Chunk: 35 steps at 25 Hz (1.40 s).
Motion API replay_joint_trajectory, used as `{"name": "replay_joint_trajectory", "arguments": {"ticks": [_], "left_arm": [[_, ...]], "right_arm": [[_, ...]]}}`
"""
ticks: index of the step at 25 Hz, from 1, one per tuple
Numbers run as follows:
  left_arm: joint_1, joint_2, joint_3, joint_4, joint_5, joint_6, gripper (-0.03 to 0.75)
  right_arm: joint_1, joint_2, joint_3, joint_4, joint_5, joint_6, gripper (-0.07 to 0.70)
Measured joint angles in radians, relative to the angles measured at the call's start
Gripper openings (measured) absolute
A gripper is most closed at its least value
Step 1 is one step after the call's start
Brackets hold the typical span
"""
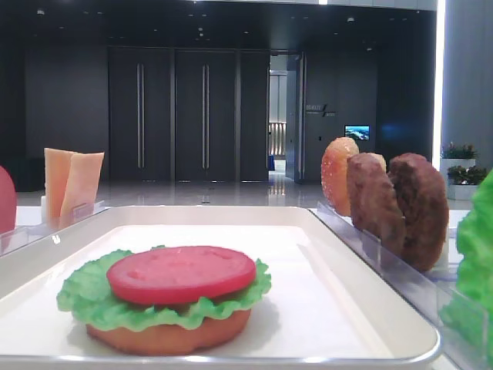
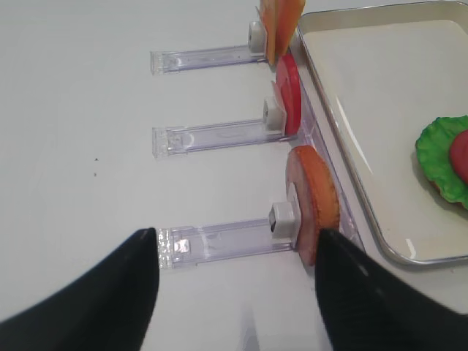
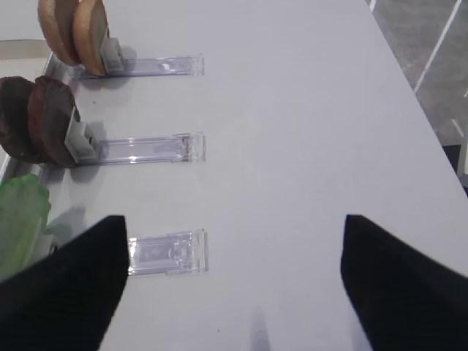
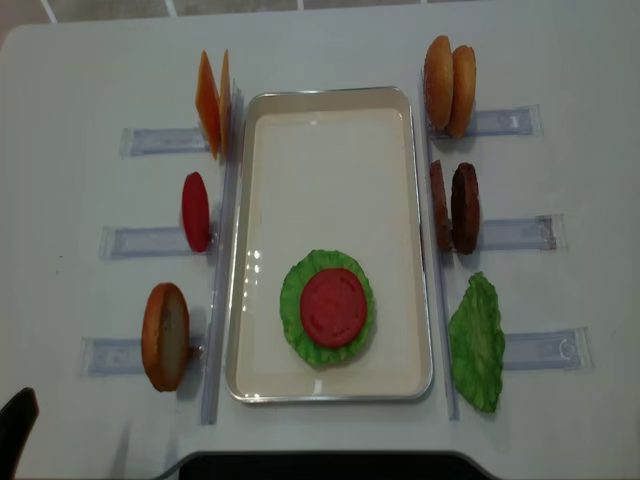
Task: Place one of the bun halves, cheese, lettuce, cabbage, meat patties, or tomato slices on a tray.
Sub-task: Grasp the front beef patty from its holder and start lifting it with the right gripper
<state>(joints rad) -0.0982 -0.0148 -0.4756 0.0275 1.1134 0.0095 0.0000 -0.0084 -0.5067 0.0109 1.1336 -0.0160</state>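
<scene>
Three layers already sit on the tray (image 4: 245, 250): bun (image 1: 169, 333), lettuce (image 4: 292, 300), tomato (image 4: 333, 306). Both grippers, left (image 2: 238, 289) and right (image 3: 234, 281), hang empty with jaws spread, so the next move is probably fetching a patty (image 4: 465, 207) from its rack (image 4: 515, 233) right of the tray. Only the low front view reveals the bun; overhead, lettuce hides it.

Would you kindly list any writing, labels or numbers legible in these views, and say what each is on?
None can be read.
Wall sign beside the far doorway: pale lettering, too small and blurred to read.
Lit screen on the back wall: a picture only, no legible text.
Tray, racks and food: no markings visible.
</scene>
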Motion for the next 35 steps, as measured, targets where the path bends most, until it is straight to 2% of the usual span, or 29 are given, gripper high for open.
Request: {"name": "replay_joint_trajectory", "arguments": {"ticks": [35], "left_arm": [[0.000, 0.000, 0.000, 0.000, 0.000, 0.000, 0.513]], "right_arm": [[0.000, 0.000, 0.000, 0.000, 0.000, 0.000, 0.560]]}}
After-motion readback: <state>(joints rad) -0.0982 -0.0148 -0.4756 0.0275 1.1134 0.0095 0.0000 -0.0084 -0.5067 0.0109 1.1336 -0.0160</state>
